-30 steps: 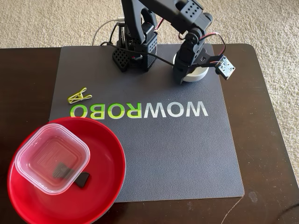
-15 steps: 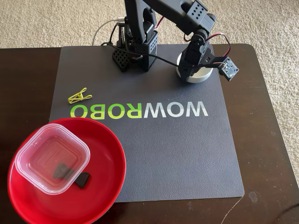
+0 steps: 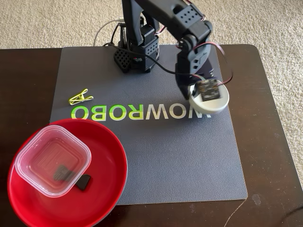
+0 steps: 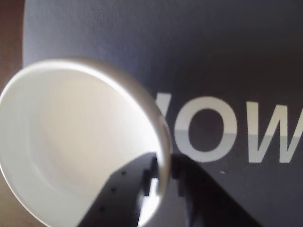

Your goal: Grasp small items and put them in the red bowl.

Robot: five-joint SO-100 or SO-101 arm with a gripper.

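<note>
My gripper [image 3: 191, 93] is shut on the rim of the small white bowl [image 3: 214, 106], holding it tilted above the mat's white letters. In the wrist view the gripper [image 4: 161, 176] pinches the white bowl [image 4: 71, 142] with one finger inside the rim and one outside. The large red bowl [image 3: 106, 189] sits at the front left. It holds the clear square tub [image 3: 52, 161] and a dark grey piece [image 3: 84, 182] beside the tub. A yellow-green clip [image 3: 80, 98] lies on the mat, just behind the left end of the lettering.
A grey mat [image 3: 165, 156] with printed letters covers most of the dark brown table [image 3: 270, 142]. The arm's base [image 3: 135, 52] stands at the mat's back edge with cables trailing off. Carpet lies beyond the table.
The gripper has swung forward from the mat's back right, carrying the white bowl to above the white letters. Everything else has stayed put.
</note>
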